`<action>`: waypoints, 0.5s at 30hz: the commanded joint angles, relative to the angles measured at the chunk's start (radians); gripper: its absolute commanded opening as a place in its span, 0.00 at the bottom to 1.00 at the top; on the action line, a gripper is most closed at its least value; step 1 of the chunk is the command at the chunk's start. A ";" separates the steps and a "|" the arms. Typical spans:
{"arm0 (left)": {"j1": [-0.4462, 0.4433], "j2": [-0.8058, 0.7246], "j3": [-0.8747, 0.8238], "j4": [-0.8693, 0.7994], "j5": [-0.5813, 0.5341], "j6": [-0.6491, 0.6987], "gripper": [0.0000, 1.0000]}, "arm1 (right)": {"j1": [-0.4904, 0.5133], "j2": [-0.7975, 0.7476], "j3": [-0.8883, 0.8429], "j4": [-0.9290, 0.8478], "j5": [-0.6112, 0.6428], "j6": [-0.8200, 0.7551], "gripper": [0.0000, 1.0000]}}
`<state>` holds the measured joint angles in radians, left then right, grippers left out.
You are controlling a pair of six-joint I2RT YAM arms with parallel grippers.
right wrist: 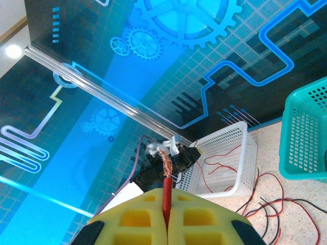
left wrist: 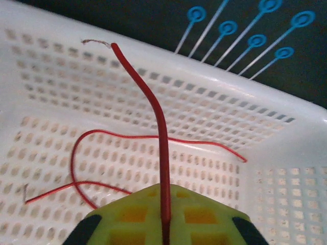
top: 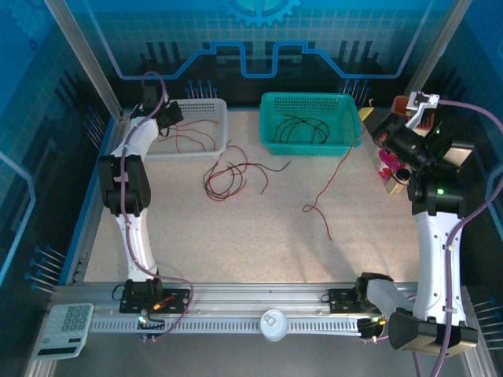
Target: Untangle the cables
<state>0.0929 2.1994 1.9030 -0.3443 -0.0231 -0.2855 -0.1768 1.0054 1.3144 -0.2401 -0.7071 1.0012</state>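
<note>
My left gripper (left wrist: 165,190) hangs over the white basket (left wrist: 286,168), shut on a red cable (left wrist: 162,148) that rises from between the yellow fingers to a bare tip. Another thin red cable (left wrist: 153,137) lies on the basket floor. From above, the left gripper (top: 169,116) sits at the white basket's (top: 212,106) left end. At the far right, my right gripper (top: 387,129) is shut on a red cable (top: 334,177) that trails down onto the table. Its stripped copper end (right wrist: 166,166) sticks out of the fingers (right wrist: 138,214). A red and black tangle (top: 224,177) lies mid-table.
A teal basket (top: 346,102) at the back centre holds black cables (top: 302,129). Pink and wooden items (top: 391,165) stand by the right arm. A calculator (top: 67,326) and a white round lid (top: 274,323) rest near the front rail.
</note>
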 commanded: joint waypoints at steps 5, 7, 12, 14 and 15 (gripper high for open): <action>0.050 0.002 -0.015 -0.058 0.014 -0.038 0.44 | 0.020 0.009 0.021 -0.001 0.002 -0.018 0.00; 0.051 0.000 0.003 -0.064 0.029 -0.035 0.50 | 0.023 0.016 0.030 -0.002 0.002 -0.021 0.00; 0.053 -0.015 0.062 -0.084 0.047 -0.026 0.58 | 0.039 0.028 0.044 -0.002 0.007 -0.024 0.00; 0.053 -0.034 0.073 -0.080 0.058 -0.021 0.60 | 0.050 0.034 0.049 0.001 0.014 -0.024 0.00; 0.053 -0.053 0.072 -0.075 0.069 -0.022 0.61 | 0.058 0.039 0.056 0.006 0.015 -0.022 0.00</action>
<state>0.1474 2.1986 1.9335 -0.4095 0.0055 -0.3141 -0.1436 1.0393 1.3285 -0.2417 -0.7033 0.9932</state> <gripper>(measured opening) 0.608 0.072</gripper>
